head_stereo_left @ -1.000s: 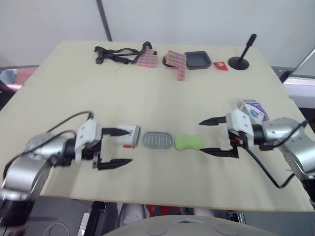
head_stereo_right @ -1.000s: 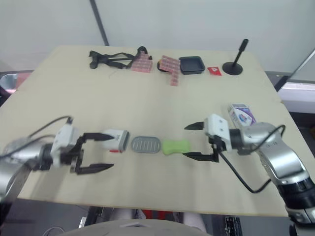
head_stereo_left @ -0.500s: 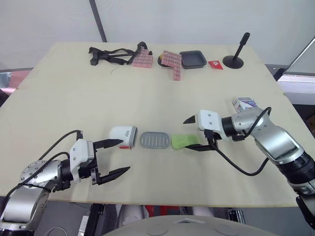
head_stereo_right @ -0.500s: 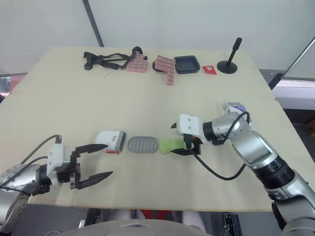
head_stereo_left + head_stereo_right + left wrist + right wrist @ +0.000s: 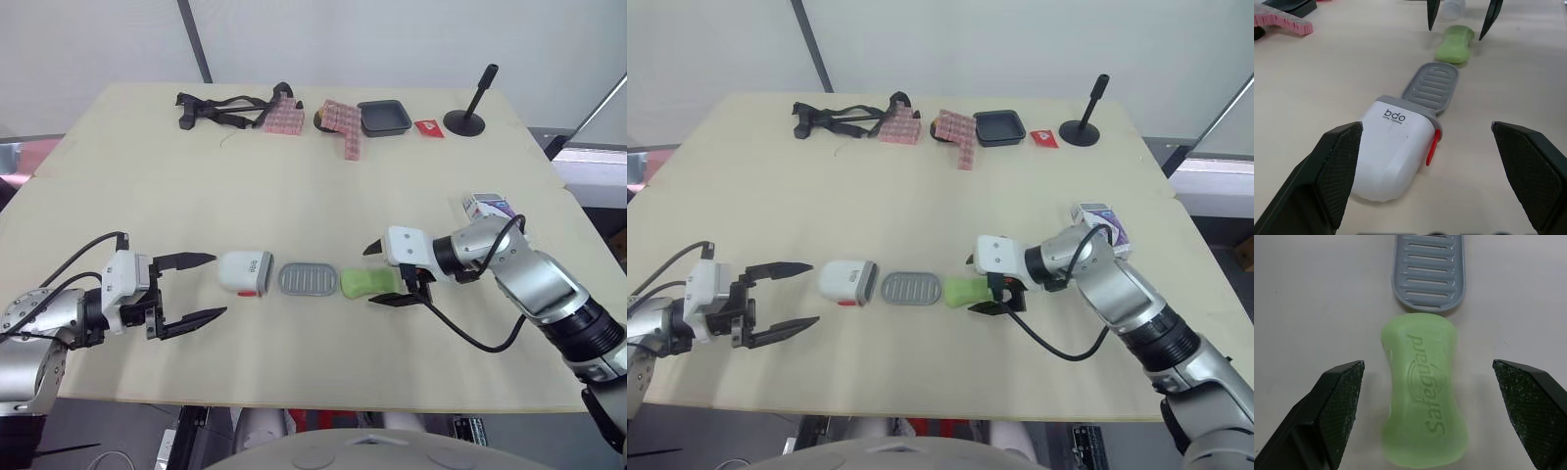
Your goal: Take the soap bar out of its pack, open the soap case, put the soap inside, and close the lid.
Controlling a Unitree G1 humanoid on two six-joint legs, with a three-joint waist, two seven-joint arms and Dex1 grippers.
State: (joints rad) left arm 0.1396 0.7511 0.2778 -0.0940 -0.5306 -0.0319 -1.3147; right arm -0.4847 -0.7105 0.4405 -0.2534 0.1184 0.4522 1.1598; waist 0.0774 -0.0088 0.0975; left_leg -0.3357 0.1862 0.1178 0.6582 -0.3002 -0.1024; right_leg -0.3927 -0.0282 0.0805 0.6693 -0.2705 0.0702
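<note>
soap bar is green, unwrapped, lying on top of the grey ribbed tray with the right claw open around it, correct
Not on the tray. The right wrist view shows the green, unwrapped soap bar lying on the table just past the end of the grey ribbed tray, with the right claw open around it.

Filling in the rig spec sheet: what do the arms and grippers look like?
The left arm and right arm are rounded silver-grey segments with black joints. The left gripper and right gripper each have a white boxy body and two black tapered fingers with cross-hatched inner faces. A black cable loops from each wrist.
</note>
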